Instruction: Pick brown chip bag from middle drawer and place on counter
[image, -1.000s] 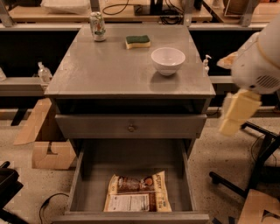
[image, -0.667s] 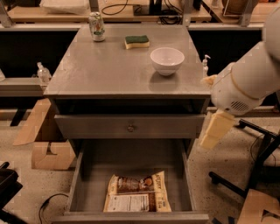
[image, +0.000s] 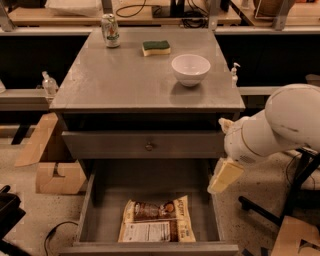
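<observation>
Camera view: middle drawer (image: 150, 182) is pulled out. The brown chip bag (image: 157, 220) lies flat on the drawer floor near the front lip, label side up. The end effector (image: 223, 178) hangs at the drawer's right wall, up and to the right of the bag, not touching it. It's released. The white arm (image: 272, 127) comes in from the right. The drawer front with knob (image: 149, 146) above is closed. On the table (image: 125, 80): white bowl (image: 190, 69), green-yellow sponge (image: 156, 47), can (image: 110, 30).
</observation>
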